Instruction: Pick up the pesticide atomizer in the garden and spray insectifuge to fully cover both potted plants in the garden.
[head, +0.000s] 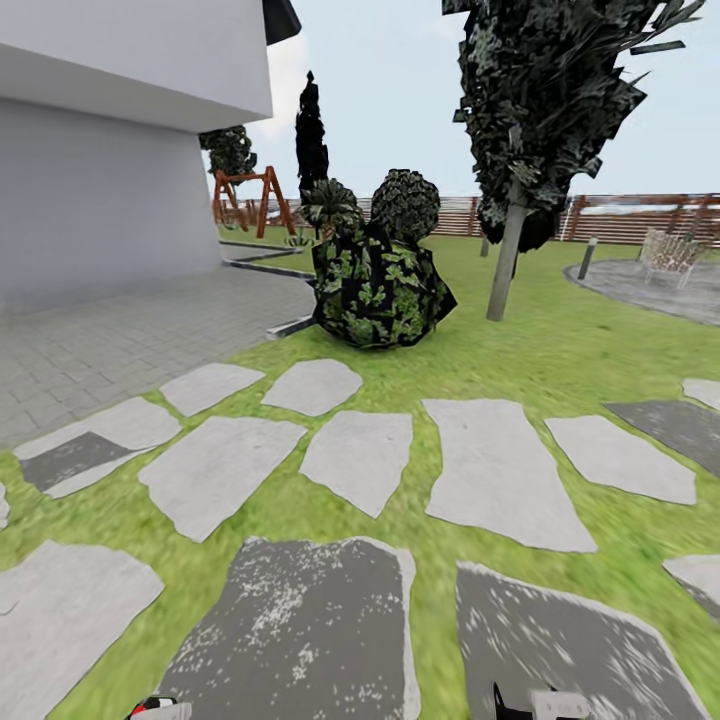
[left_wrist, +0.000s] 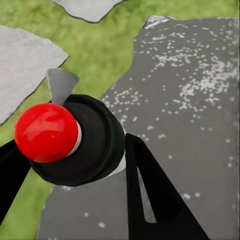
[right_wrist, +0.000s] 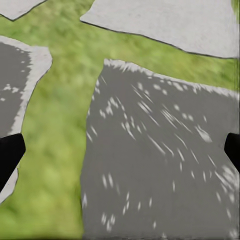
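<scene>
The left gripper (left_wrist: 75, 165) has its black fingers (left_wrist: 150, 195) closed around the pesticide atomizer (left_wrist: 75, 140), whose red top faces the wrist camera, above a dark grey stepping stone (left_wrist: 190, 100) set in the lawn (left_wrist: 95, 50). The right gripper (right_wrist: 120, 155) stands wide open and empty over another dark stone (right_wrist: 155, 160). Beyond the stepping stones, a leafy shrub (head: 380, 280) sits beside a tree (head: 510, 240), the wooden fence (head: 640, 218) behind.
</scene>
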